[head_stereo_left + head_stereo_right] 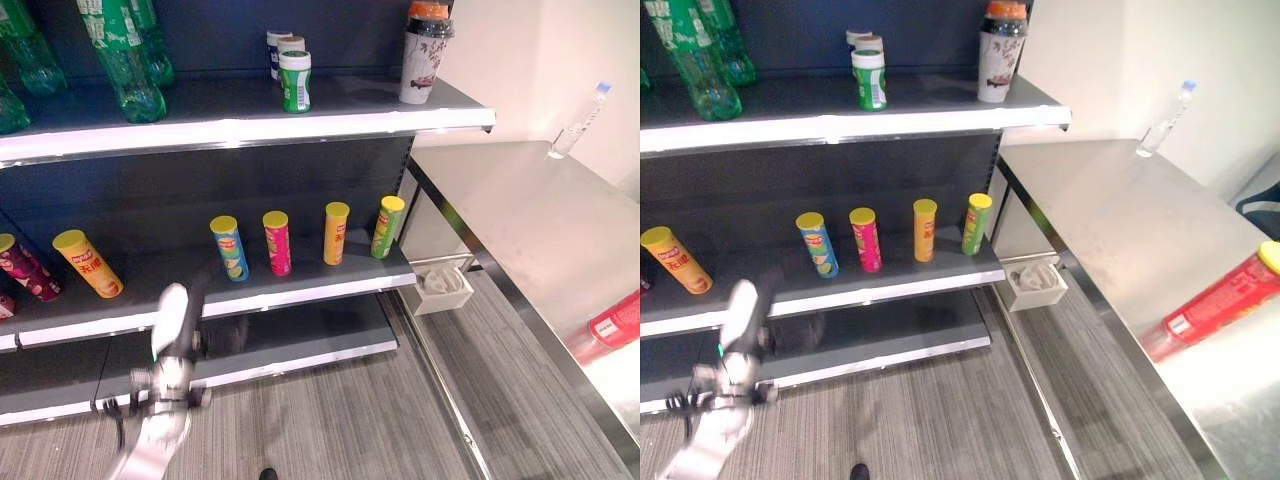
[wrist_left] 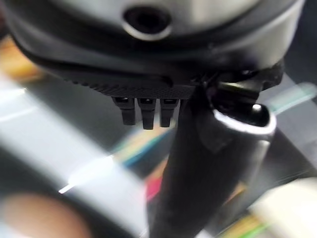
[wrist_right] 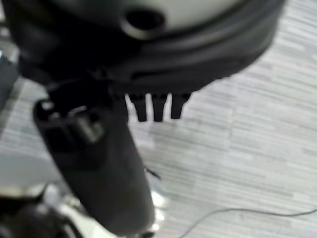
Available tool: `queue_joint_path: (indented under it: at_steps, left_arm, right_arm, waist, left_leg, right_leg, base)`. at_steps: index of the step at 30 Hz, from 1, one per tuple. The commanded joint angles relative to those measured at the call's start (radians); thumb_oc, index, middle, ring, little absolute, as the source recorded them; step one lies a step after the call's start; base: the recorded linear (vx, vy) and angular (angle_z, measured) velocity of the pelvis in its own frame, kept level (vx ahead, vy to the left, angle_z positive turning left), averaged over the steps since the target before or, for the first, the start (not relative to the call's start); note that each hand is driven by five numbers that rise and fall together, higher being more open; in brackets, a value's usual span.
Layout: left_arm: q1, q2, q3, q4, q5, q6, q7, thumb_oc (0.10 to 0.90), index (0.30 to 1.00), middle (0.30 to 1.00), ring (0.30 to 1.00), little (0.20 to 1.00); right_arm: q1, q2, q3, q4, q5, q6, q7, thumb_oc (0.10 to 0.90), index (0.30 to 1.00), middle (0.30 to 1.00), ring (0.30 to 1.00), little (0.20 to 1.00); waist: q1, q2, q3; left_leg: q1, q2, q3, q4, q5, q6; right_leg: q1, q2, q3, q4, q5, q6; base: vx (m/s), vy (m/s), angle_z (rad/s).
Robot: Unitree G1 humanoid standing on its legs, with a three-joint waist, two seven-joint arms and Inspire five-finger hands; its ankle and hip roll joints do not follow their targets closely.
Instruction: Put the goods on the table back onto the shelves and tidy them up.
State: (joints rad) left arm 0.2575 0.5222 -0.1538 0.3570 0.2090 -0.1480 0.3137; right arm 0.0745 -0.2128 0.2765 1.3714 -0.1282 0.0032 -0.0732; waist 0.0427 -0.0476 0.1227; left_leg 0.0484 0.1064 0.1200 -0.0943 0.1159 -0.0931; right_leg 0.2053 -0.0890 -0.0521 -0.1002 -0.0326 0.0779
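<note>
A red chip can with a yellow lid stands at the near edge of the steel table on the right. At the table's far end a clear bottle stands by the wall. My left hand is low at the left, in front of the bottom shelf, blurred. In its wrist view the left hand holds nothing, its thumb and fingers relaxed. My right hand hangs over the striped floor, fingers relaxed and empty.
The middle shelf holds several upright chip cans and a yellow one standing at the left. On the top shelf are green bottles, small cans and a cup. A white box sits on the floor by the shelf end.
</note>
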Motion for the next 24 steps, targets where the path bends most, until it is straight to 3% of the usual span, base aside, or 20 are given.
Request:
queue_joint_path:
  at_steps: [1, 3, 4, 6, 7, 10, 12, 14, 16, 17, 18, 19, 20, 24]
  left_arm:
    - [-0.147, -0.036, 0.072, 0.149, -0.032, -0.034, 0.069, 0.8, 0.9, 0.9, 0.9, 0.9]
    - [-0.15, -0.057, 0.01, 0.328, 0.035, -0.017, 0.072, 0.8, 0.9, 0.9, 0.9, 0.9]
    - [-0.152, -0.058, 0.009, 0.33, 0.035, -0.018, 0.073, 0.8, 0.9, 0.9, 0.9, 0.9]
    - [-0.185, -0.16, -0.042, 0.634, -0.029, 0.022, 0.024, 0.8, 0.9, 0.9, 0.9, 0.9]
    - [-0.191, -0.163, -0.044, 0.642, -0.03, 0.017, 0.026, 0.8, 0.9, 0.9, 0.9, 0.9]
    - [-0.22, -0.247, -0.185, 0.849, 0.023, 0.039, -0.057, 0.8, 0.9, 0.9, 0.9, 0.9]
    - [-0.211, -0.272, -0.179, 0.929, 0.007, 0.063, -0.104, 0.8, 0.9, 0.9, 0.9, 0.9]
    - [-0.24, -0.268, -0.136, 0.928, -0.071, 0.056, -0.113, 0.8, 0.9, 0.9, 0.9, 0.9]
    - [-0.274, -0.271, -0.154, 0.917, -0.081, 0.048, -0.108, 0.8, 0.9, 0.9, 0.9, 0.9]
    - [-0.275, -0.271, -0.154, 0.918, -0.081, 0.048, -0.108, 0.8, 0.9, 0.9, 0.9, 0.9]
    - [-0.291, -0.284, -0.197, 0.913, -0.06, 0.038, -0.115, 0.8, 0.9, 0.9, 0.9, 0.9]
    - [-0.291, -0.284, -0.197, 0.913, -0.06, 0.038, -0.115, 0.8, 0.9, 0.9, 0.9, 0.9]
    - [-0.311, -0.297, -0.237, 0.887, -0.049, 0.028, -0.13, 0.8, 0.9, 0.9, 0.9, 0.9]
    - [-0.329, -0.307, -0.285, 0.85, -0.037, 0.011, -0.149, 0.8, 0.9, 0.9, 0.9, 0.9]
  right_arm:
    - [-0.046, -0.036, -0.016, 0.104, 0.046, 0.015, -0.017, 0.8, 0.9, 0.9, 0.9, 0.9]
    - [-0.049, -0.04, -0.011, 0.101, 0.05, 0.009, -0.018, 0.8, 0.9, 0.9, 0.9, 0.9]
    - [-0.049, -0.04, -0.012, 0.101, 0.05, 0.009, -0.018, 0.8, 0.9, 0.9, 0.9, 0.9]
    - [-0.056, -0.054, 0.001, 0.094, 0.057, 0.003, -0.029, 0.8, 0.9, 0.9, 0.9, 0.9]
    - [-0.057, -0.056, 0.0, 0.093, 0.057, 0.003, -0.029, 0.8, 0.9, 0.9, 0.9, 0.9]
    - [-0.069, -0.071, 0.035, 0.071, 0.031, -0.012, -0.03, 0.8, 0.9, 0.9, 0.9, 0.9]
    - [-0.07, -0.079, 0.06, 0.061, -0.01, -0.014, -0.024, 0.8, 0.9, 0.9, 0.9, 0.9]
    - [-0.074, -0.085, 0.066, 0.058, -0.014, -0.009, -0.019, 0.8, 0.9, 0.9, 0.9, 0.9]
    - [-0.09, -0.092, 0.073, 0.057, -0.014, -0.004, -0.009, 0.8, 0.9, 0.9, 0.9, 0.9]
    - [-0.091, -0.092, 0.072, 0.057, -0.014, -0.004, -0.009, 0.8, 0.9, 0.9, 0.9, 0.9]
    - [-0.109, -0.095, 0.088, 0.061, -0.013, 0.0, 0.001, 0.8, 0.9, 0.9, 0.9, 0.9]
    - [-0.109, -0.095, 0.088, 0.061, -0.013, 0.0, 0.001, 0.8, 0.9, 0.9, 0.9, 0.9]
    - [-0.125, -0.094, 0.094, 0.061, -0.009, 0.0, 0.008, 0.8, 0.9, 0.9, 0.9, 0.9]
    - [-0.14, -0.08, 0.073, 0.06, 0.031, 0.0, 0.004, 0.8, 0.9, 0.9, 0.9, 0.9]
  waist:
    - [0.06, 0.054, -0.048]
    - [0.062, 0.052, -0.044]
    - [0.062, 0.053, -0.044]
    - [0.051, 0.047, -0.041]
    - [0.051, 0.049, -0.039]
    - [0.023, 0.039, -0.038]
    - [0.005, 0.027, -0.033]
    - [-0.001, 0.014, -0.01]
    - [-0.005, 0.001, 0.015]
    - [-0.007, 0.0, 0.013]
    - [-0.007, -0.013, 0.011]
    - [-0.007, -0.014, 0.01]
    - [-0.019, -0.013, 0.002]
    - [-0.046, -0.011, -0.015]
  left_leg:
    - [-0.015, 0.052, -0.066, 0.02, -0.016, -0.027]
    - [-0.022, 0.055, -0.068, 0.02, -0.011, -0.028]
    - [-0.022, 0.055, -0.068, 0.02, -0.011, -0.028]
    - [-0.031, 0.066, -0.062, 0.023, -0.001, -0.032]
    - [-0.031, 0.067, -0.062, 0.023, -0.001, -0.032]
    - [-0.032, 0.076, -0.049, 0.029, -0.008, -0.035]
    - [-0.045, 0.086, -0.035, 0.068, -0.03, -0.032]
    - [-0.088, 0.071, -0.09, 0.139, -0.059, -0.037]
    - [-0.116, -0.015, -0.25, 0.25, -0.158, -0.03]
    - [-0.122, -0.017, -0.252, 0.252, -0.156, -0.029]
    - [-0.113, -0.084, -0.325, 0.34, -0.24, -0.018]
    - [-0.114, -0.085, -0.325, 0.34, -0.24, -0.018]
    - [-0.081, -0.12, -0.354, 0.36, -0.284, 0.003]
    - [-0.033, -0.1, -0.28, 0.273, -0.29, 0.029]
  right_leg:
    - [-0.085, 0.037, -0.045, 0.092, -0.035, 0.022]
    - [-0.084, 0.042, -0.049, 0.089, -0.036, 0.021]
    - [-0.084, 0.042, -0.049, 0.089, -0.036, 0.021]
    - [-0.089, 0.05, -0.048, 0.086, -0.035, 0.015]
    - [-0.089, 0.05, -0.048, 0.086, -0.035, 0.015]
    - [-0.096, 0.06, -0.036, 0.084, -0.033, 0.011]
    - [-0.112, 0.063, -0.012, 0.087, -0.023, 0.013]
    - [-0.146, 0.06, 0.028, 0.101, -0.004, 0.014]
    - [-0.192, 0.06, 0.089, 0.121, 0.023, 0.021]
    - [-0.195, 0.058, 0.087, 0.121, 0.025, 0.021]
    - [-0.207, 0.059, 0.149, 0.107, 0.05, 0.027]
    - [-0.208, 0.058, 0.149, 0.107, 0.05, 0.027]
    - [-0.22, 0.073, 0.214, 0.092, 0.073, 0.034]
    - [-0.255, 0.083, 0.291, 0.072, 0.113, 0.061]
  base:
    - [-0.06, -0.007, 0.19]
    - [-0.06, -0.01, 0.2]
    - [-0.05, -0.016, 0.09]
    - [-0.06, -0.013, 0.07]
    - [-0.05, 0.002, 0.04]
    - [-0.04, 0.015, -0.02]
    - [-0.08, 0.032, -0.06]
    - [-0.16, 0.031, -0.24]
    - [-0.15, 0.026, -0.37]
    - [-0.1, 0.073, -0.81]
    - [-0.04, 0.06, -1.05]
    - [-0.03, 0.175, -1.12]
    - [-0.01, 0.186, -0.98]
    - [-0.06, 0.249, -0.87]
